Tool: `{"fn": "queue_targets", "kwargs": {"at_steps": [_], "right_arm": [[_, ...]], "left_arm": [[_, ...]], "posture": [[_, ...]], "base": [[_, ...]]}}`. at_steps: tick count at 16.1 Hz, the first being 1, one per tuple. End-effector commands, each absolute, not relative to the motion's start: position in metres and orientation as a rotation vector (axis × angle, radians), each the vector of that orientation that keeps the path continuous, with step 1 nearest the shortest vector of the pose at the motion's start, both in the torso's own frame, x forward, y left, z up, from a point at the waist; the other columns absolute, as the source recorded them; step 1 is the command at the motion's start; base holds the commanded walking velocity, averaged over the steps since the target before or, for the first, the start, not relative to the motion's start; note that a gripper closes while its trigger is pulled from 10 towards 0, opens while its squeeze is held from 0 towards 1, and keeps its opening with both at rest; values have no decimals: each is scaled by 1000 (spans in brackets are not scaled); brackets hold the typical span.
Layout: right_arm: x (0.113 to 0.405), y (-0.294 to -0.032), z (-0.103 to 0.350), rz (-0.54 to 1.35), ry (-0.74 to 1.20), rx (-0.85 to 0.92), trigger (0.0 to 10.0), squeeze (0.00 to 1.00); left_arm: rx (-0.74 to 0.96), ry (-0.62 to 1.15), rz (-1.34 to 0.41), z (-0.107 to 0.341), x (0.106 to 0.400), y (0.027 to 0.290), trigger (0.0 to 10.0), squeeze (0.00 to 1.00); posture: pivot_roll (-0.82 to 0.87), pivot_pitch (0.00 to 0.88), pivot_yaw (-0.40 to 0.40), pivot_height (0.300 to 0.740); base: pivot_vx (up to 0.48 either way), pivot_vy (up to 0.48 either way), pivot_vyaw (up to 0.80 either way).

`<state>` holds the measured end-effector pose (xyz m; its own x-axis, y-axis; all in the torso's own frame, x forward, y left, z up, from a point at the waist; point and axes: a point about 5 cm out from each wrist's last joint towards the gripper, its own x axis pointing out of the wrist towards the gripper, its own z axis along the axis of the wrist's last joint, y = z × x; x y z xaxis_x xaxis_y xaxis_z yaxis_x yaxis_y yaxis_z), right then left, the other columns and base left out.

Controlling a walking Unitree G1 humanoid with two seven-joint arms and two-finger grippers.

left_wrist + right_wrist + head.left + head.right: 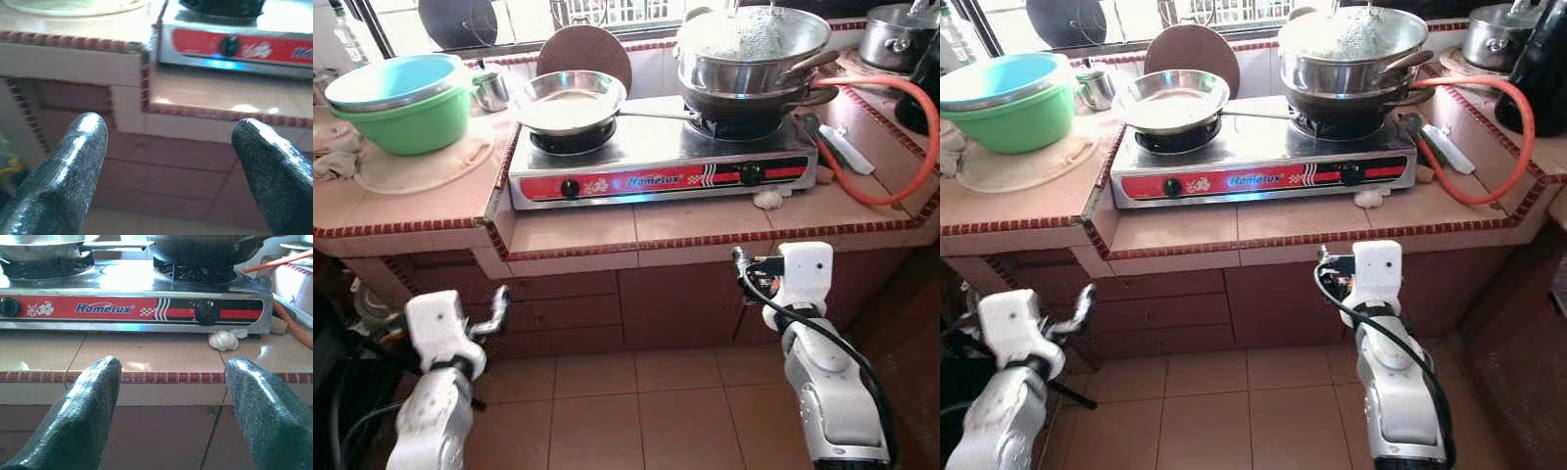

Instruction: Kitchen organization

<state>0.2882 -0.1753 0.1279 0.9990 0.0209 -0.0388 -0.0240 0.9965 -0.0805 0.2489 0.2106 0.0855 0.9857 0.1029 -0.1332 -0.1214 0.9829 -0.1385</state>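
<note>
A Homelux two-burner gas stove (656, 166) stands on the tiled counter (607, 230). An empty steel frying pan (570, 101) rests on its left burner. Stacked steel pots over a dark wok (749, 54) sit on the right burner. A garlic bulb (223, 340) lies on the counter just in front of the stove's right knob. My left gripper (171, 161) is open and held low, below the counter edge left of the stove. My right gripper (171, 401) is open too, level with the counter edge and facing the stove front. Both are empty.
A green basin (406, 113) holding a blue basin (396, 78) sits on a round board at the left. A steel cup (491, 86) stands left of the pan and another round board (587, 49) behind it. An orange gas hose (911, 166) loops at the right, near a lidded pot (891, 34).
</note>
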Motion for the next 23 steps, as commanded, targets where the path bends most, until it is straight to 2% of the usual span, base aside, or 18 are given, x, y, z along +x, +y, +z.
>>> {"fn": "queue_targets", "kwargs": {"at_steps": [1,8,16,23], "right_arm": [[288,-173,123,20,62,-54,10000,0],[294,-172,126,13,29,-63,10000,0],[298,-171,125,15,32,-51,10000,0],[297,-170,122,19,45,-57,10000,0]], "left_arm": [[-136,131,93,88,251,213,10000,0],[-176,148,95,87,256,214,10000,0],[-145,148,127,88,258,220,10000,0],[-141,125,102,93,265,218,10000,0]], "posture": [[-163,34,103,740],[-165,24,108,740],[-154,26,103,740],[-166,33,107,740]], "base": [[0,0,0],[0,0,0],[0,0,0],[0,0,-771]]}}
